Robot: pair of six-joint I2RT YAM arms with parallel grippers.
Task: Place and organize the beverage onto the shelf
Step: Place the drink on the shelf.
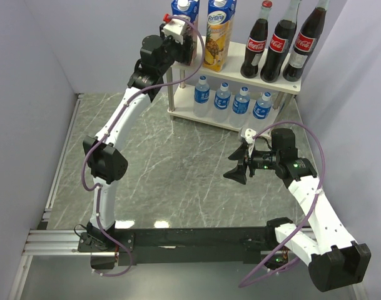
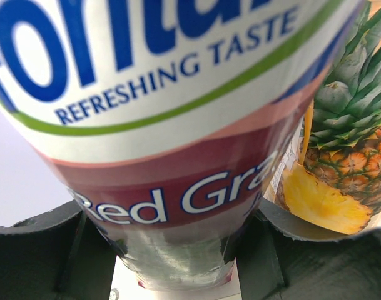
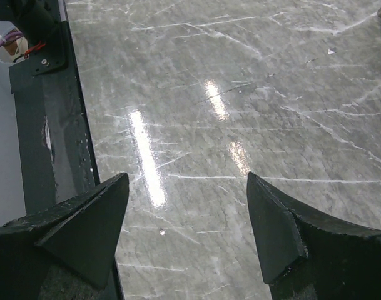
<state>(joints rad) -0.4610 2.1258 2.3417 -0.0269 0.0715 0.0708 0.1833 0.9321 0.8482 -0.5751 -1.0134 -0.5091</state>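
At the near edge, a black metal rail (image 1: pixel 190 240) carries both arm bases, and the right arm hides part of the right one. Beyond it, over the grey veined marble table (image 1: pixel 165 181), the right gripper (image 1: pixel 236 164) hangs with its jaws spread wide. Its wrist view shows two dark fingers (image 3: pixel 84 231) with only bare stone and glare streaks in the gap between them.

Farther back stands the shelf (image 1: pixel 273 84), a two-tier rack of pale boards on round metal legs. A rear leg shows at the left, between the boards. Four small blue-labelled water bottles (image 1: pixel 222 97) stand in a row on the lower board. Three dark red-capped Coca-Cola bottles (image 1: pixel 279 42) stand at the right of the upper board, two with their caps cut off by the top edge. To their left the tall pineapple juice carton (image 1: pixel 219 34) stands upright.

At the upper board's left end the left gripper (image 1: pixel 181 39) is clamped on the tall blue-topped red-grape juice carton (image 1: pixel 185 9), just beside the pineapple juice carton. From above, the wrist hides most of this carton, including its foot. The left wrist view fills that in: black fingers (image 2: pixel 46 256) press both flanks of the carton low down. A pale board shows under it, but I cannot tell whether the foot rests there. The carton's top lies outside that frame.
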